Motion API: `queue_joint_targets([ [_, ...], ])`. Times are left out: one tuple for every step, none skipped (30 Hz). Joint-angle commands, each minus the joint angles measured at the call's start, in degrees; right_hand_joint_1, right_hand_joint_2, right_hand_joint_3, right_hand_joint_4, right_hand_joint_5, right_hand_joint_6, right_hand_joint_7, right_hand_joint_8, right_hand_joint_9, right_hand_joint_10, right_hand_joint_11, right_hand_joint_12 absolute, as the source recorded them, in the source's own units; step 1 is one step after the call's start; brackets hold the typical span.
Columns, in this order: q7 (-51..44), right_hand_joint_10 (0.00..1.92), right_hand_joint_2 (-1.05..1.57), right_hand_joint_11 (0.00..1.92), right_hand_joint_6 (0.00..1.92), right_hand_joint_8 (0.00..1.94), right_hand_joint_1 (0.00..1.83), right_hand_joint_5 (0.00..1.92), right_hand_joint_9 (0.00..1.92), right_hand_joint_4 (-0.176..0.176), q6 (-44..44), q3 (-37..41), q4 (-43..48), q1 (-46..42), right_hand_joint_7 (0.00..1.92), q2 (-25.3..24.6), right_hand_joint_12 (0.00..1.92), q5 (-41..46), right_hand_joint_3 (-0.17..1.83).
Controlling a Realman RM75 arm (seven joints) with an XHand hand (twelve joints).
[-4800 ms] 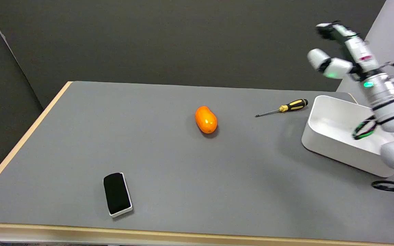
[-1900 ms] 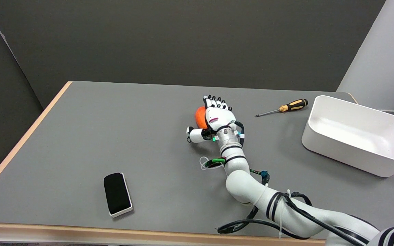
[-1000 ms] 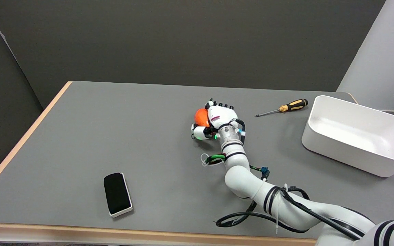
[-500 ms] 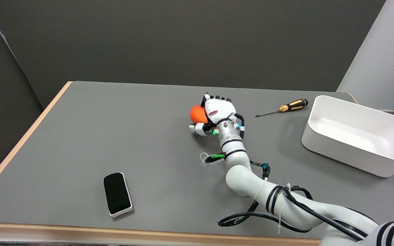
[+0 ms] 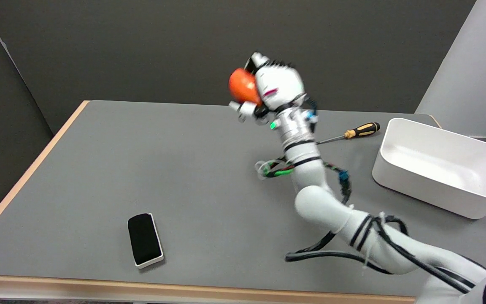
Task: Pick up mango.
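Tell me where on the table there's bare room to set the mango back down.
The right hand holds the mango in the air. The widest bare patch of table lies between the black eraser and the far edge. It is tighter on the right, between the screwdriver, the white bin and the arm.

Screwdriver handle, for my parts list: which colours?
Black and yellow-orange screwdriver handle, clearest in the head view.

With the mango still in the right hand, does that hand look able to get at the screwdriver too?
Probably not: the right hand grips the mango, so no fingers are free, though nothing blocks the screwdriver.
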Motion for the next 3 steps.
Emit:
queue_joint_targets([
  [-5.65,1.40,1.26,0.72,1.61,1.61,1.14,0.54,0.80,-0.176,13.32,19.94,22.98,-18.02,0.61,22.11,1.79,8.92,0.17],
  [-5.59,1.40,1.26,0.71,1.60,1.61,1.14,0.54,0.79,-0.176,14.80,20.28,23.05,-19.30,0.61,22.98,1.78,9.51,0.17],
  [-5.57,1.40,1.26,0.71,1.60,1.61,1.14,0.54,0.79,-0.176,17.51,20.49,23.13,-20.86,0.61,24.48,1.78,10.66,0.17],
])
